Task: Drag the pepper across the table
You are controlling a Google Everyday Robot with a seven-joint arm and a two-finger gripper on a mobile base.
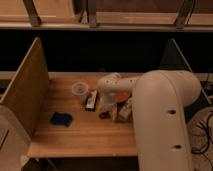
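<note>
Now the jaws hang at the pepper (103,115) on the table (80,137).

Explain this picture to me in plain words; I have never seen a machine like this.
The big white shape is a robot arm. It reaches from the lower right to the middle of a light wooden table with upright side panels. There is one picture only, taken from above, looking down over the arm. The arm's grasping tool is down at the table's middle, right above a small dark-red thing, likely the pepper. The tool does not hold it yet. Also on the table: a clear cup, a dark packet, a blue object, an orange plate and a white bottle, the last two partly hidden by the arm.
</note>
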